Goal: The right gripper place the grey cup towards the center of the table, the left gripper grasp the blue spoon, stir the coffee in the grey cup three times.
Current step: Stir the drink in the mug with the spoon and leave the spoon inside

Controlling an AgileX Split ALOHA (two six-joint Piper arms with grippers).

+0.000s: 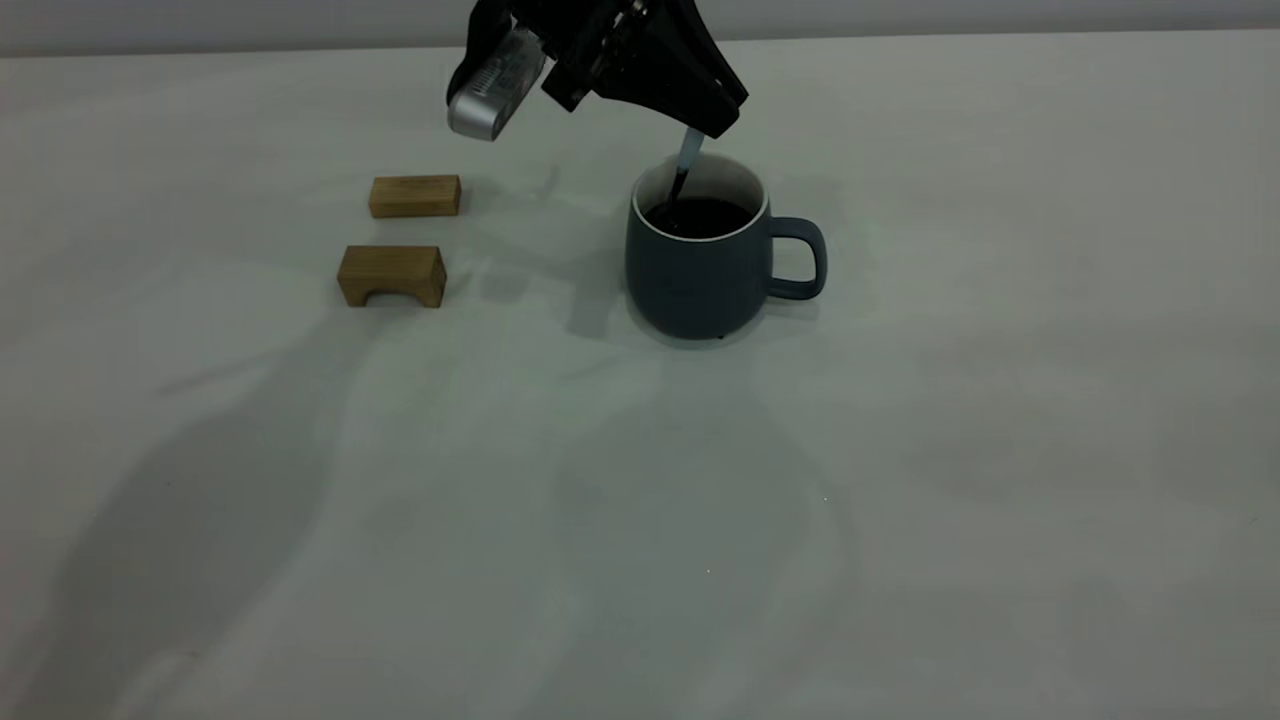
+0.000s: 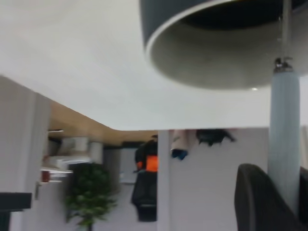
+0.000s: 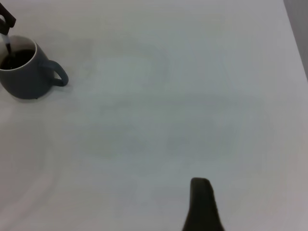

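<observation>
The grey cup [image 1: 700, 270] stands upright near the middle of the table [image 1: 900, 450], handle pointing right, with dark coffee [image 1: 700, 215] inside. My left gripper [image 1: 715, 118] hangs just above the cup's rim, shut on the pale blue handle of the blue spoon [image 1: 689, 152]. The spoon's metal neck runs down into the coffee. In the left wrist view the spoon handle [image 2: 284, 139] sits beside a dark finger [image 2: 255, 202], pointing into the cup [image 2: 159, 14]. The right wrist view has the cup [image 3: 26, 77] far off and only a dark part of my right gripper [image 3: 202, 207], well away from it.
Two wooden blocks lie left of the cup: a flat one [image 1: 415, 196] farther back and an arched one [image 1: 392, 275] nearer. Bare table stretches in front of and to the right of the cup.
</observation>
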